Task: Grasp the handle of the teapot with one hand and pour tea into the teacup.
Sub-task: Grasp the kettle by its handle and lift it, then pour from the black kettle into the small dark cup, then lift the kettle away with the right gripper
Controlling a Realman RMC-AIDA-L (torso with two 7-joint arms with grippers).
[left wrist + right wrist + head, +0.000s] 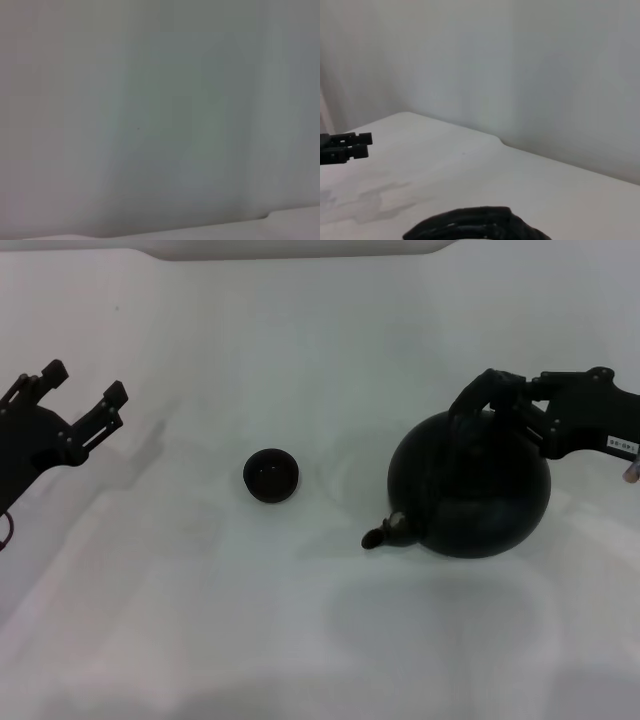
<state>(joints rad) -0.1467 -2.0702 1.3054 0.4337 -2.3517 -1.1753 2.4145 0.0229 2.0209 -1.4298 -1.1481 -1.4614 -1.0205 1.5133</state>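
I see the teapot (470, 490) on the right of the white table (320, 640), its spout (385, 534) pointing toward the teacup (270, 475), which sits well apart near the middle. My right gripper (497, 400) is at the handle (478, 395) over the pot's top; it has closed on it. My left gripper (85, 390) hovers at the far left, fingers spread and empty.

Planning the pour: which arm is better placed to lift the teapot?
The right. Its pincer is already at the handle atop the teapot, whose spout faces the teacup. The left pincer hangs open far beyond the cup.
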